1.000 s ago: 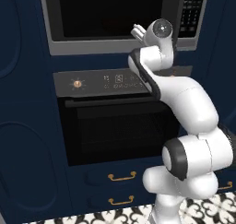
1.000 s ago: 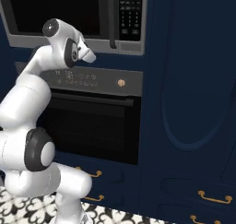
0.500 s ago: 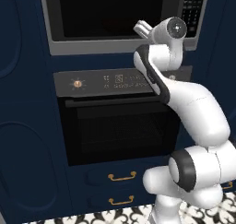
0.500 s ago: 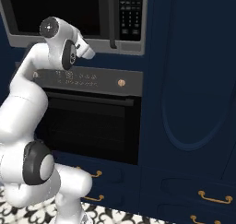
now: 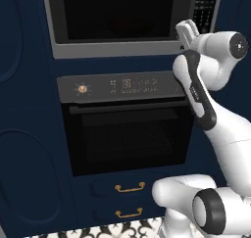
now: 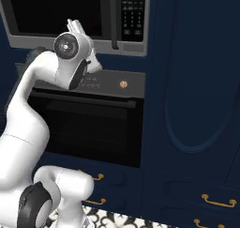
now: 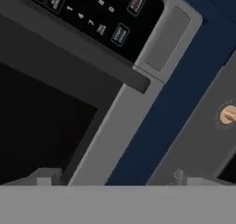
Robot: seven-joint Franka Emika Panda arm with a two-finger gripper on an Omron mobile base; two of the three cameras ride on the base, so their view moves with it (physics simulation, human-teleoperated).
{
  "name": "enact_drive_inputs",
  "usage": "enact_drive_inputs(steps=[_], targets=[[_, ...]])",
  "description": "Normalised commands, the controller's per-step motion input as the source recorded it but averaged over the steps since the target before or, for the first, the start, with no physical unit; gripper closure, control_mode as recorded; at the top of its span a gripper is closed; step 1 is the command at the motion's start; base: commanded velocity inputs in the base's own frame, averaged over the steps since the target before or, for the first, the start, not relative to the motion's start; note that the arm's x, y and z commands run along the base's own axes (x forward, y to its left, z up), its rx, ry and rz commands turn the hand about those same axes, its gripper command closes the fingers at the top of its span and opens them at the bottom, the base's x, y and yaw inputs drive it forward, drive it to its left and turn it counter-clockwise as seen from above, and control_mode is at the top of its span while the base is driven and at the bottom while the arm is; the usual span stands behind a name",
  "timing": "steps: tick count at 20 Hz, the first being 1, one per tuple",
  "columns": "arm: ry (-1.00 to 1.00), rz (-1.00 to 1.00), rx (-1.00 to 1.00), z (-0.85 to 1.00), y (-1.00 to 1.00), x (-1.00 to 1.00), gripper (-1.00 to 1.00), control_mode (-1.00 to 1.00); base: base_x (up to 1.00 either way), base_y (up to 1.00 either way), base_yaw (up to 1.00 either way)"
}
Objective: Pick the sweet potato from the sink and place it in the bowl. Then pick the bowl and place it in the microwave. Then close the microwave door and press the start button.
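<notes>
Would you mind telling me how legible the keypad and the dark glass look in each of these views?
Hand view: the black microwave keypad strip is close but soft, its labels blurred. Left base view: the dark glass microwave door is near black, flatly lit. Right base view: keypad buttons too small to read.

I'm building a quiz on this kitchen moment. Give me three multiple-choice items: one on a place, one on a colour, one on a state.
1. Where is the oven relative to the microwave?
A. Below
B. Above
C. Left

2. What colour are the drawer handles?
A. Silver
B. Gold
C. Black

3. How is the microwave door?
A. Wide open
B. Removed
C. Closed

Key: 1 A, the oven sits under the microwave's grey trim. 2 B, the handles look brass-gold against navy cabinets. 3 C, the door lies flush beside the keypad.
</notes>
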Motion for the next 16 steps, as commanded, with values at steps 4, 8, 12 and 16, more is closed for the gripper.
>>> enact_drive_inputs(steps=[4, 8, 12, 16], targets=[[-0.03, 0.00, 0.44, 0.62, -0.90, -0.04, -1.00, -1.00, 0.00, 0.00, 0.00], [-0.03, 0.00, 0.34, 0.51, -0.63, 0.00, -1.00, -1.00, 0.00, 0.00, 0.00], [0.00, 0.00, 0.26, 0.00, -0.21, 0.01, 1.00, -1.00, 0.00, 0.00, 0.00], [0.00, 0.00, 0.20, -0.06, -0.04, 0.31, 1.00, -1.00, 0.00, 0.00, 0.00]])
